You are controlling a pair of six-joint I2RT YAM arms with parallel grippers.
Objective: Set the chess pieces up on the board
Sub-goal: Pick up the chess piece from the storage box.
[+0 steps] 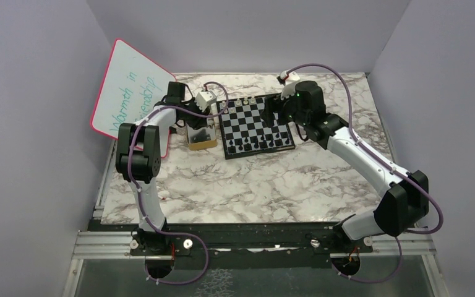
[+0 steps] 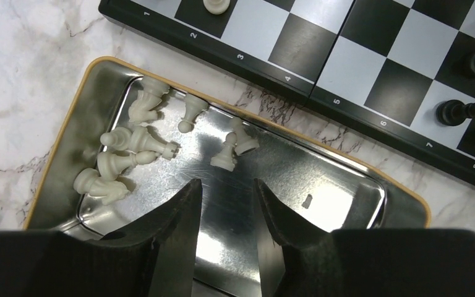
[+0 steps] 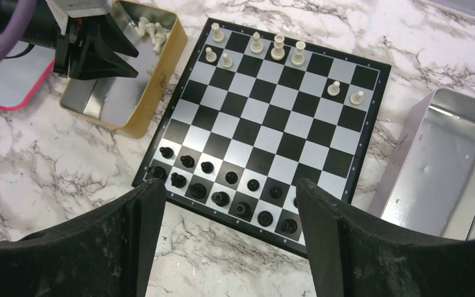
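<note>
Board (image 3: 266,133) on marble surface (image 1: 253,185), tin tray (image 2: 328,179) close beside its rim; pale pieces (image 2: 130,145) toppled in tray corner; left gripper (image 2: 227,189) over tray, jaws narrowly parted, empty; right gripper (image 3: 229,185) jaws wide, empty, above black ranks (image 3: 222,199).

left gripper (image 2: 226,189) narrowly parted and empty; right gripper (image 3: 227,189) spread wide, empty
</note>
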